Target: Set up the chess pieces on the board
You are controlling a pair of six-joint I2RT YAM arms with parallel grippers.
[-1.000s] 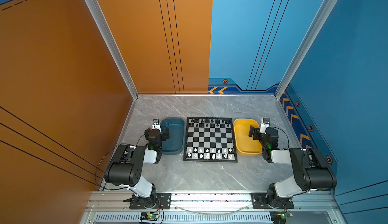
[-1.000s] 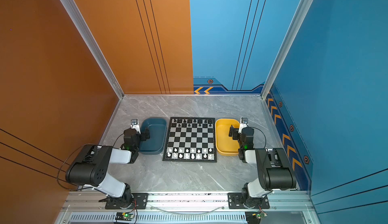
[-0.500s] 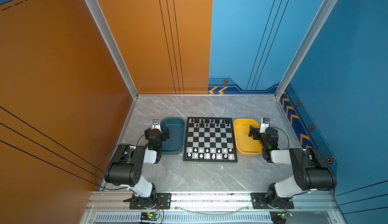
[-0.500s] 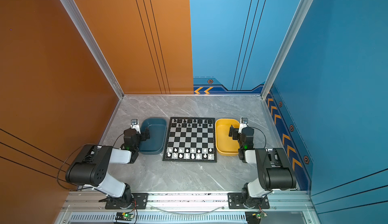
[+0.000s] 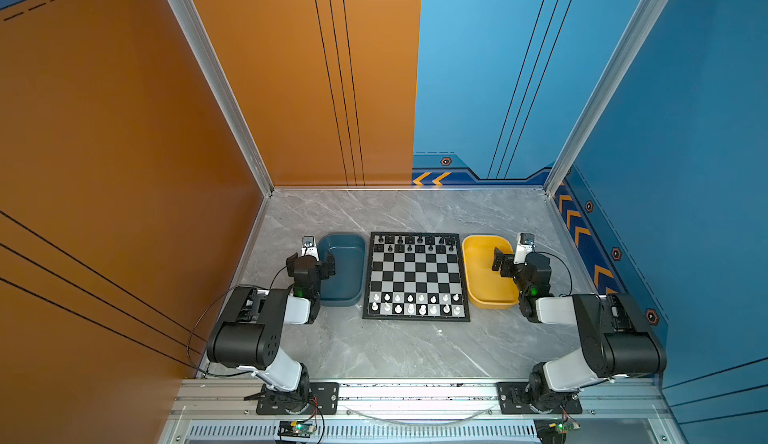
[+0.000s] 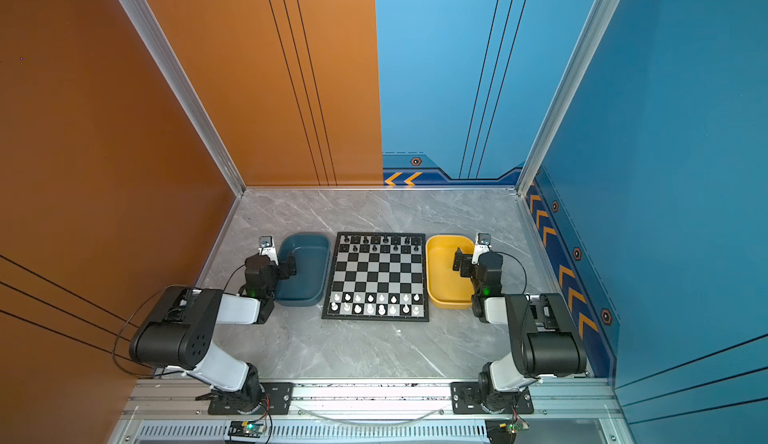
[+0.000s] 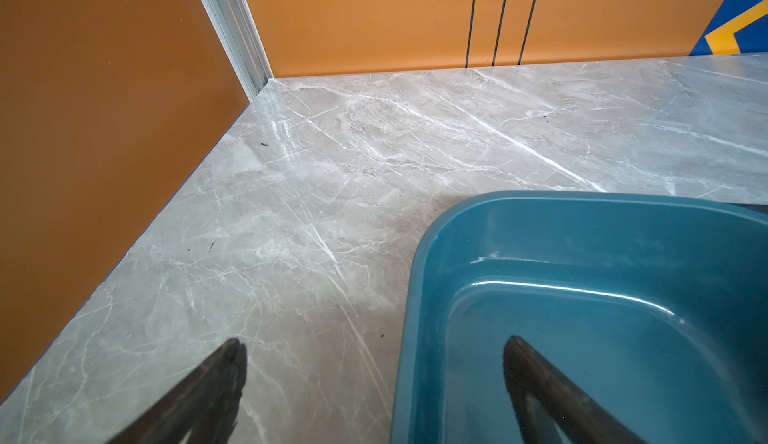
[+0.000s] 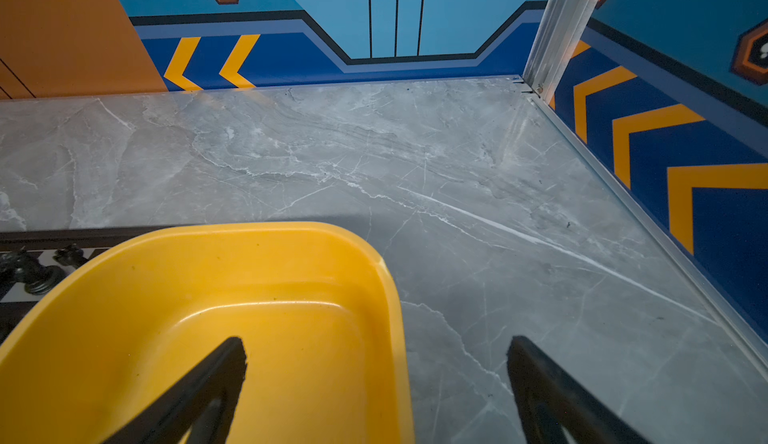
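Task looks basically done: the board (image 5: 415, 273) sits mid-table w/ the black pieces (image 5: 409, 240) lined up on the two far rows and the white pieces (image 5: 410, 309) on the two near rows. Rows look full, but the pieces are too small to check each type or square. Blue tray (image 5: 347, 273) and yellow tray (image 5: 482, 284), either side of the board, both show empty, so nothing seems left to pick; at most a final check or nudge. Left gripper (image 7: 376, 344) has its jaws wide apart, holding nothing, straddling the blue tray's outer rim: one finger over the table, one over the tray. Right gripper (image 8: 376, 343) is likewise spread and empty across the yellow tray's outer rim. Board and pieces lie inboard of both, each w/ a tray between, no contact.
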